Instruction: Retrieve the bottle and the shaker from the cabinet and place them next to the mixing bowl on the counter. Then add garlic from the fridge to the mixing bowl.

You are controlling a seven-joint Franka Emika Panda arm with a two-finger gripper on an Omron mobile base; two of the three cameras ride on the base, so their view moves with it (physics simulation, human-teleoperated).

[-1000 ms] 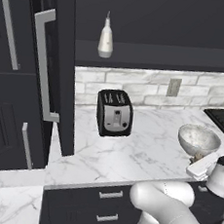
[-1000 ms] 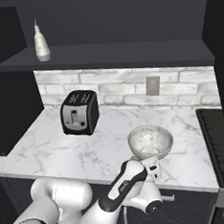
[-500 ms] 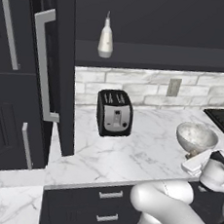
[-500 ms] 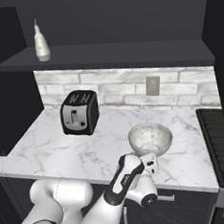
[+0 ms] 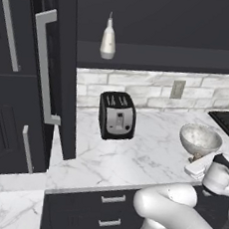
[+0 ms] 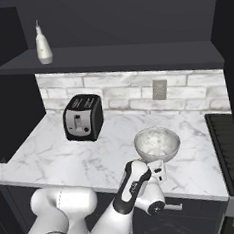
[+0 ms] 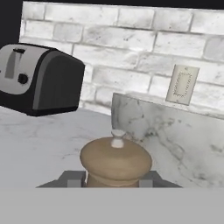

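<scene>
Since the earlier frames the wrist has been moved a little back toward the wall, close in front of the mixing bowl (image 6: 157, 143), which has been shifted slightly the same way, while toaster (image 6: 82, 117) and bottle (image 6: 43, 44) have been left where they stood.

Largest first: the cabinet (image 5: 157, 56) is seen with its door (image 5: 51, 70) swung wide at 9 o'clock of the shelf, so that the shelf can be reached from the front. On that shelf the bottle is left upright, nozzle toward 12 o'clock, its long axis vertical (it is judged to be not yet fetched). The toaster is set on the marble roughly below it, at about 10 o'clock of the bowl.

The gripper (image 7: 114, 180) is held low beside the bowl, its two dark fingertips (image 7: 73, 178) pressed against either side of the shaker (image 7: 115, 161), which is pinched just under its rounded cap. The shaker is kept upright, knob toward 12 o'clock in the hand view and long axis vertical, presumably so that it can be stood on its flared base. It is carried at about 6 o'clock of the bowl, whose speckled wall rises just behind it; whether its base touches the marble cannot be told.
</scene>
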